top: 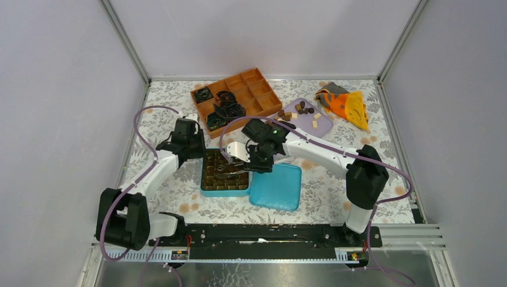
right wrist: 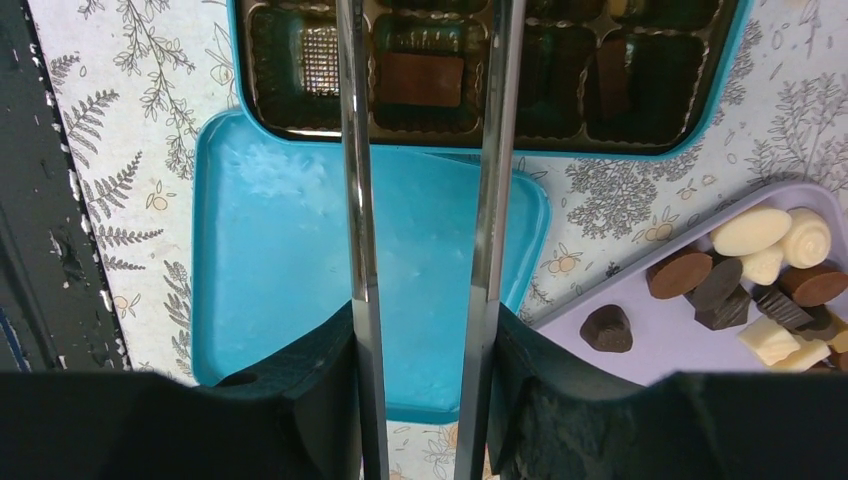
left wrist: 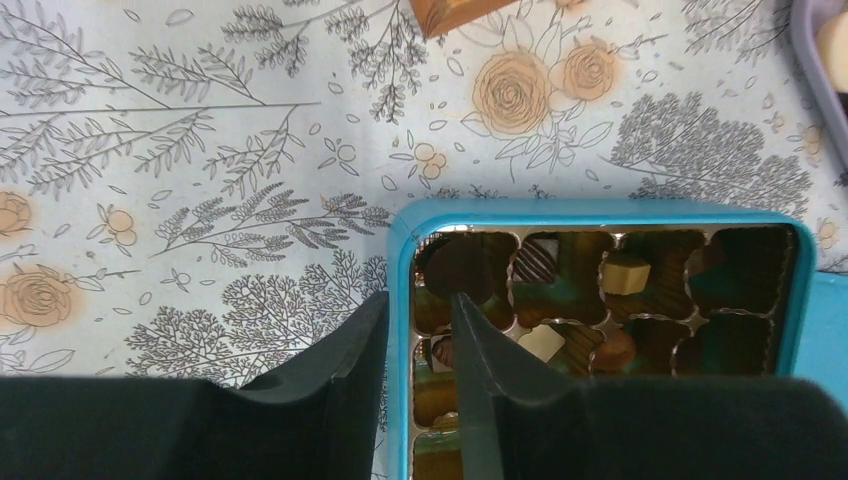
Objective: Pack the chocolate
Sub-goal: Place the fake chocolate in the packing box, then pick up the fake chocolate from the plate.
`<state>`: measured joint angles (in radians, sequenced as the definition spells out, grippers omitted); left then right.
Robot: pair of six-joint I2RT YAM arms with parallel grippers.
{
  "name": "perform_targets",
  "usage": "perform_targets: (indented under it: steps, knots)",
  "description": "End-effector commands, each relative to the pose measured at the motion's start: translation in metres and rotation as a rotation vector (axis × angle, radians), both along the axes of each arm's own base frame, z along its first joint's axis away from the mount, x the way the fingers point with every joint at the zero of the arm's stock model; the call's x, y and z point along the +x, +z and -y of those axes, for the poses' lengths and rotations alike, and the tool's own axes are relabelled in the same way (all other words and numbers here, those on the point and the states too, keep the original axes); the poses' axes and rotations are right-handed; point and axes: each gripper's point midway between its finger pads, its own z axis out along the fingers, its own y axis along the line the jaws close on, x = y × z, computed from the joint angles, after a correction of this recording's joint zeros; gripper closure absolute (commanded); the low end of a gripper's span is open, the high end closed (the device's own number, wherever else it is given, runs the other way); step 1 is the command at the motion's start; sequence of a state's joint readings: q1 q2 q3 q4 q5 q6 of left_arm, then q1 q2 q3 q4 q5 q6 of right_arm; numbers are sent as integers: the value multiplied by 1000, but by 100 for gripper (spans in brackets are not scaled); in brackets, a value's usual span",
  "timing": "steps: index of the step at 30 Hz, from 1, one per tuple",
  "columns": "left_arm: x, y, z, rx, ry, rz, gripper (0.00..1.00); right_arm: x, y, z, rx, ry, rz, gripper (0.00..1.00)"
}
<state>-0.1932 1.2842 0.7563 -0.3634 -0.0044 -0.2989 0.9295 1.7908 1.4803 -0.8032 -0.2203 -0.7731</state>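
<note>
The teal box (top: 224, 192) holds a brown cell tray with chocolate in some cells. My left gripper (left wrist: 420, 297) is open astride the box's left wall (left wrist: 400, 330), one finger outside and one inside, clear of the wall. A dark round chocolate (left wrist: 460, 268) lies in the corner cell just past the inner fingertip. Near it sit a striped piece (left wrist: 540, 260) and a cream cube (left wrist: 625, 272). My right gripper (top: 230, 171) reaches over the box holding long metal tongs, their arms apart; a brown square (right wrist: 420, 78) lies in a cell below the gap. Their tips run off the frame.
The teal lid (top: 278, 188) lies right of the box. A purple plate (top: 320, 125) with loose chocolates such as a dark heart (right wrist: 607, 328) sits behind it. An orange divided tray (top: 254, 89) with black paper cups stands at the back, a cloth (top: 350, 106) at back right.
</note>
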Motion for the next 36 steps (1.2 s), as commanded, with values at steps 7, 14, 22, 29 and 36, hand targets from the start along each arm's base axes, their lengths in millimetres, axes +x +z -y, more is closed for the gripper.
perform_targets:
  steps: [7,14,22,29,36]
  knots:
    - [14,66,-15,16,46,229,43,0,30,-15,76,1,10,52]
    - [8,108,-13,4,-9,402,9,3,62,8,132,-12,30,53]
    - [-3,134,7,-104,-93,522,1,47,94,89,314,-290,5,53]
    - [-10,134,28,-177,-200,507,1,62,61,160,349,-522,2,52]
    - [-13,128,36,-182,-235,493,1,55,16,192,297,-616,-29,53]
